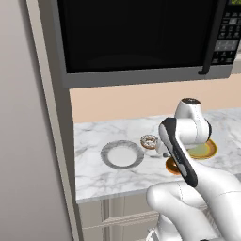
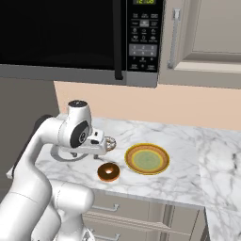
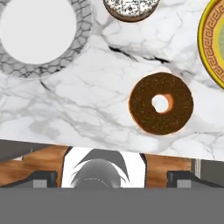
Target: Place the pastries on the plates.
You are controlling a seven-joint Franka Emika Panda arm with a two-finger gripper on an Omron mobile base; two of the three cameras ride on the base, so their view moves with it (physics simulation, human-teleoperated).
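A: Any room on the marble counter point(image 3: 78, 109)?
B: Yes; bare stone lies between the grey-rimmed plate point(image 3: 83, 26) and the brown doughnut point(image 3: 161, 103); the white-iced doughnut point(image 3: 130, 9) sits near both.
A: Overhead?
B: The microwave point(image 1: 141, 37) hangs above; the yellow plate point(image 2: 147, 158) bounds the right.

Marble counter point(image 1: 94, 174) with two plates and two doughnuts

White, grey-veined, running along the peach wall under the microwave. Lying directly on it: grey-rimmed plate point(image 1: 122, 154) with a bare white centre at the left; white-iced doughnut point(image 1: 149, 141) just right of that plate, apart from its rim; brown-glazed doughnut point(image 2: 108, 172) nearer the front edge, flat on the stone between the plates; yellow-orange plate point(image 2: 147, 158) at the right, close beside the brown one, not touching.
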